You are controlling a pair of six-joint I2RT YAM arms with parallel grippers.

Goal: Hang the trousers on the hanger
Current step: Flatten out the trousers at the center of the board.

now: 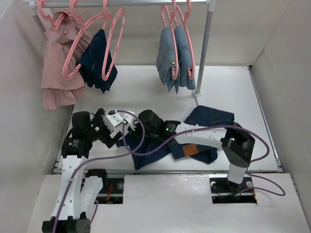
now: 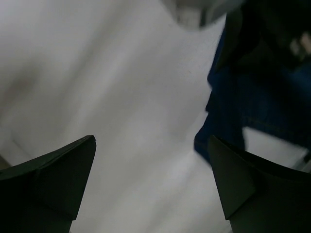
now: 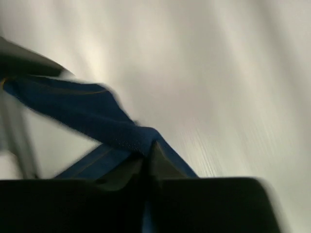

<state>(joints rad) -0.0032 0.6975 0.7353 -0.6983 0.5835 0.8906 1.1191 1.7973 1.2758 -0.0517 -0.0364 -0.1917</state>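
The trousers, dark navy denim with a tan patch, lie crumpled on the white table in front of both arms. In the right wrist view a fold of the trousers runs into my right gripper, which is shut on it. From above, the right gripper sits low over the cloth's left part. Just to its left is my left gripper. In its own view the left gripper stands open over bare table, with the trousers' edge by its right finger. Pink hangers hang on the rail at the back.
On the rail hang a pink garment, another dark navy garment and pale grey-blue jeans. The rail's post stands at the back right. White walls close in both sides.
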